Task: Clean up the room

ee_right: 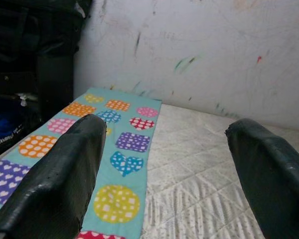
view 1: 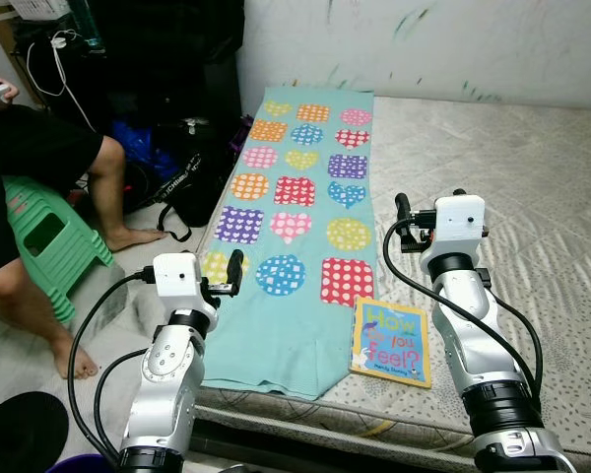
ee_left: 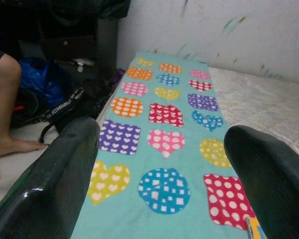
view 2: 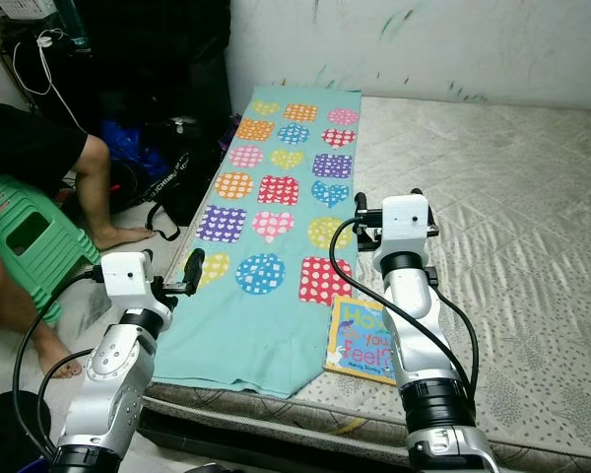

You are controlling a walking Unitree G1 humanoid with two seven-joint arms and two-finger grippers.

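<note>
A long teal cloth [view 1: 295, 246] printed with colourful dotted hearts and squares lies along the left side of a grey-white mattress [view 1: 532, 197]. A picture book [view 1: 392, 342] titled "How do you feel?" lies flat near the mattress's front edge, just right of the cloth's near end. My left gripper [view 1: 234, 271] hovers over the cloth's near left corner, open, with nothing between its fingers [ee_left: 55, 174]. Open and empty as well, my right gripper [view 1: 404, 212] is held above the cloth's right edge, beyond the book.
A person sits at the left on a green stool [view 1: 49, 241], bare legs [view 1: 113, 192] stretched toward the bed. A black bag [view 1: 182, 182] and a blue bag [view 1: 138, 143] lie on the floor beside the mattress. A smudged white wall [view 1: 424, 44] stands behind.
</note>
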